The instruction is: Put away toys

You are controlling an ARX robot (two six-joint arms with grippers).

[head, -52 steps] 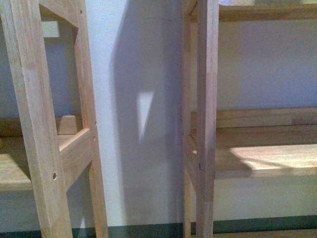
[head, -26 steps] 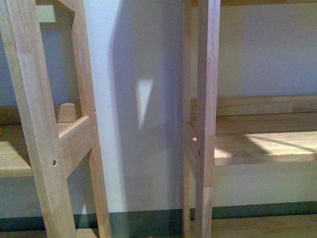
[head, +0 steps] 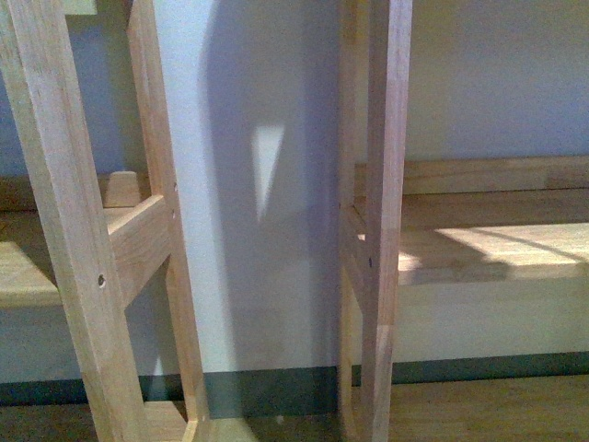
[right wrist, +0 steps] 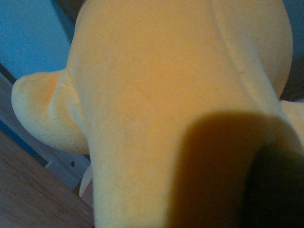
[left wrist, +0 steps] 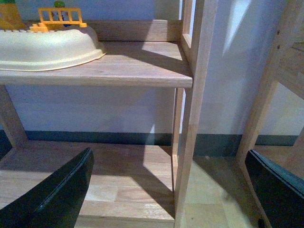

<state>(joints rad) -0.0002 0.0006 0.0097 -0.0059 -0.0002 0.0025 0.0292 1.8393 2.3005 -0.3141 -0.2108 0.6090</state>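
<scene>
The yellow-orange plush toy (right wrist: 156, 95) fills almost the whole right wrist view, with a stubby rounded limb (right wrist: 42, 109) sticking out to one side. My right gripper (right wrist: 190, 209) is shut on the plush toy, and one dark finger (right wrist: 278, 190) shows at the frame's corner. In the left wrist view my left gripper (left wrist: 168, 190) is open. Its black fingers (left wrist: 52, 199) stand far apart on either side of a wooden shelf post (left wrist: 192, 118), holding nothing. Neither arm shows in the front view.
Two wooden shelf units stand against a white wall, the left frame (head: 64, 230) and the right post (head: 382, 203) with its shelf board (head: 488, 249). A cream plastic dish (left wrist: 47, 47) with an orange toy fence (left wrist: 59, 19) sits on a shelf (left wrist: 133, 71). Wooden floor lies below.
In the front view the shelves and wall have slid upward. The upper right shelf has left the picture and more floor and dark skirting show at the bottom.
</scene>
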